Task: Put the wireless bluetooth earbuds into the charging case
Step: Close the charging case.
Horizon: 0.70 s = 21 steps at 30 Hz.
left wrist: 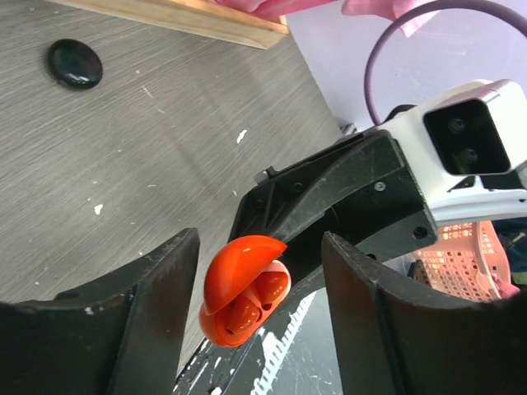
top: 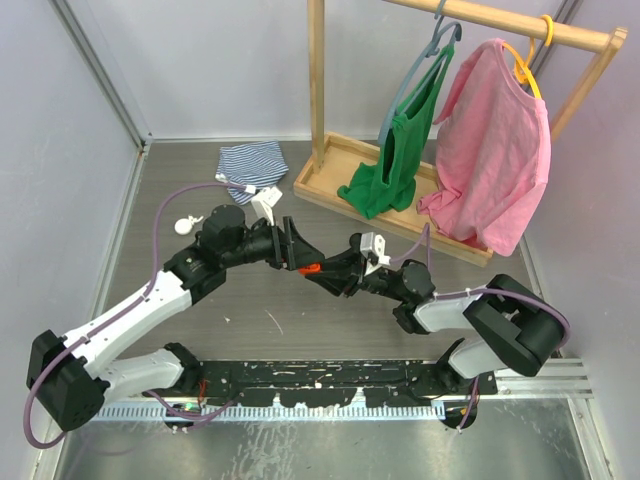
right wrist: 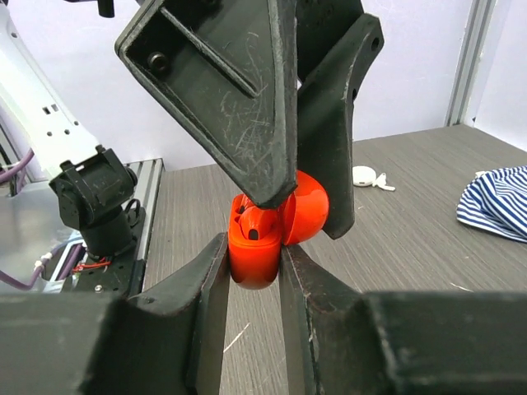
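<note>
The charging case (left wrist: 236, 276) is a small glossy orange shell. It hangs in the air above the grey wood-grain table (top: 262, 312), near the middle of the workspace where the two arms meet. Its lid is swung open. The right end effector (right wrist: 253, 247) clamps the lower half of the case, with both fingers pressed against its sides.

The left end effector (left wrist: 259, 247) reaches in from the opposite side with its jaws spread. One finger stands on each side of the case, and the left wrist view shows a gap on both sides. In the right wrist view those same fingers come down from above and flank the raised lid. One fingertip overlaps the mouth of the case there, and contact cannot be told from that angle.

Rounded orange shapes sit in the open shell just under the lid. These appear to be the wireless bluetooth earbuds (left wrist: 269, 288), lying in the case — how fully they are seated is not clear.

A small white object (top: 185, 223) lies on the table to the left of the arms. A round black puck (left wrist: 74, 63) rests on the table further out. A blue-and-white striped cloth (top: 250, 165) lies crumpled near the back. Beside it stands a wooden clothes rack (top: 318, 90) with a green garment (top: 400, 150) and a pink one (top: 495, 150) on hangers.
</note>
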Each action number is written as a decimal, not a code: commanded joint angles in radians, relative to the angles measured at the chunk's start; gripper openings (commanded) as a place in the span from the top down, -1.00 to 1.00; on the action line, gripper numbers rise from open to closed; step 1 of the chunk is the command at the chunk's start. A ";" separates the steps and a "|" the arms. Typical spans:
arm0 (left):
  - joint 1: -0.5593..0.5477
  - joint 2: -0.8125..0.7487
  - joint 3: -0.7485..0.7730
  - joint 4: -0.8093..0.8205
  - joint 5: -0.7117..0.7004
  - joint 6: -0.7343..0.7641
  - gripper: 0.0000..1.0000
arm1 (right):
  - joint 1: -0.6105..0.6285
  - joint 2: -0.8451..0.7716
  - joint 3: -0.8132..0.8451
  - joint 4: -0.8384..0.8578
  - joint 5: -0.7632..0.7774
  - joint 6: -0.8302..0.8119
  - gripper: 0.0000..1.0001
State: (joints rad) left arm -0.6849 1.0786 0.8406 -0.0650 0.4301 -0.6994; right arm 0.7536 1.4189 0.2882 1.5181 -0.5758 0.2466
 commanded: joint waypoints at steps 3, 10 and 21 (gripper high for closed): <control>0.009 -0.017 -0.015 0.155 0.107 -0.034 -0.14 | 0.001 0.009 0.028 0.163 -0.016 0.016 0.98; 0.015 -0.041 -0.019 0.179 0.164 -0.037 -0.02 | 0.001 0.014 0.021 0.165 -0.016 0.016 0.98; 0.015 -0.081 -0.014 0.125 0.187 -0.010 0.01 | -0.002 0.022 0.006 0.163 0.003 0.011 0.98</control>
State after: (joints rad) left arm -0.6666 1.0439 0.8127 0.0296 0.5896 -0.7250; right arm 0.7536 1.4387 0.2890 1.5234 -0.5880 0.2649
